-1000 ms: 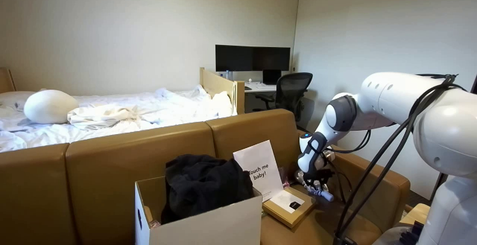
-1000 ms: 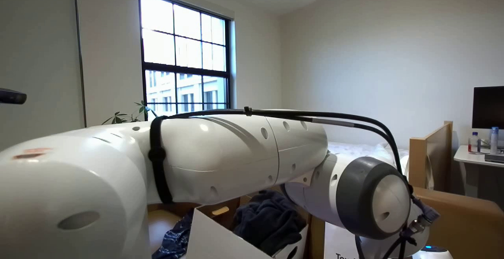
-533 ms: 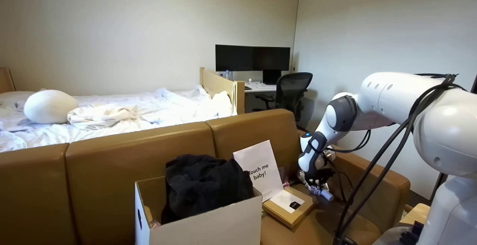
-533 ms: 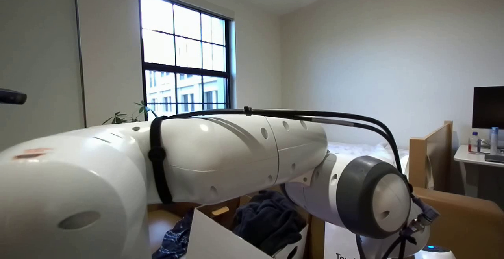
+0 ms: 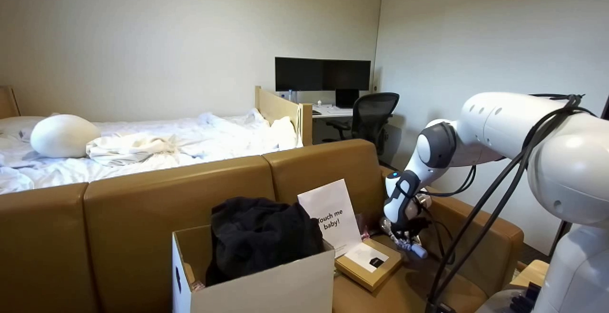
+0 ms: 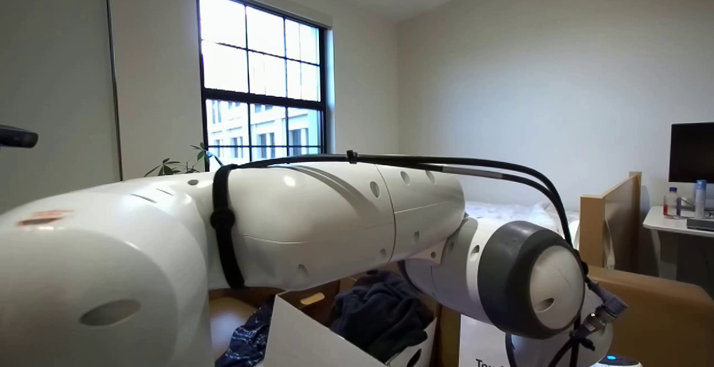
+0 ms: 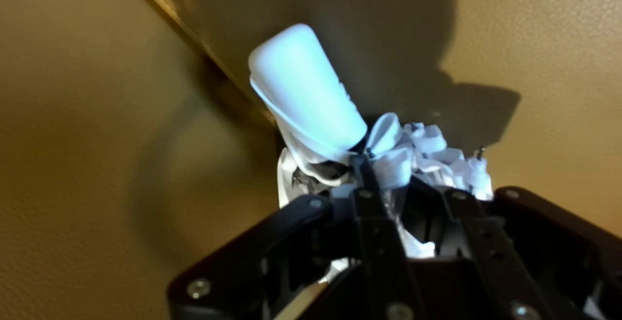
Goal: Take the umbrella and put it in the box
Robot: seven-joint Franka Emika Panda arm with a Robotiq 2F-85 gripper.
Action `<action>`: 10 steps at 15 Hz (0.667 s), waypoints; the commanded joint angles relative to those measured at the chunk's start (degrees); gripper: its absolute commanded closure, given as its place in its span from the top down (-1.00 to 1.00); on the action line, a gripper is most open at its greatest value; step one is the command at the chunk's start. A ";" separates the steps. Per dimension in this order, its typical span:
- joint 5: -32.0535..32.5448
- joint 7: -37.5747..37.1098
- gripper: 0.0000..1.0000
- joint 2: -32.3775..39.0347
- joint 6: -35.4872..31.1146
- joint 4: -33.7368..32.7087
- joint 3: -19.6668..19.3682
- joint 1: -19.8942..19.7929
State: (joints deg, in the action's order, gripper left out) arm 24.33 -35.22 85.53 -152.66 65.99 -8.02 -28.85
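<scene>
While the arm (image 5: 506, 130) is bent down over the sofa (image 5: 181, 191) | fingers (image 7: 376, 227) clenched on the umbrella (image 7: 330, 115)

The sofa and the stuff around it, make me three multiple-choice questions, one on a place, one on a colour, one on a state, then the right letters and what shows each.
1. Where is the dark cloth?
A. On the bed
B. In the box
C. On the chair

2. What colour is the sofa?
A. Red
B. Green
C. Brown

3. How is the umbrella?
A. Folded up
B. Spread wide open
C. Turned inside out

1: B, both exterior views show it heaped inside.
2: C, it looks brown in all three views.
3: A, in the wrist view it shows bunched up beside its handle.
</scene>
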 commanded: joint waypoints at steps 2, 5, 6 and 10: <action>2.62 -3.30 -0.85 -0.02 -7.35 5.36 -4.06 2.65; 1.59 -5.25 -0.86 -2.13 -15.69 12.43 -9.75 7.38; 2.06 -7.26 -0.86 -3.21 -19.39 15.66 -11.84 9.34; 1.64 -13.90 -0.86 -6.55 -30.84 27.17 -20.57 18.01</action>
State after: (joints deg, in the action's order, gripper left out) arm 25.14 -43.58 83.78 -176.94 81.86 -22.95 -16.98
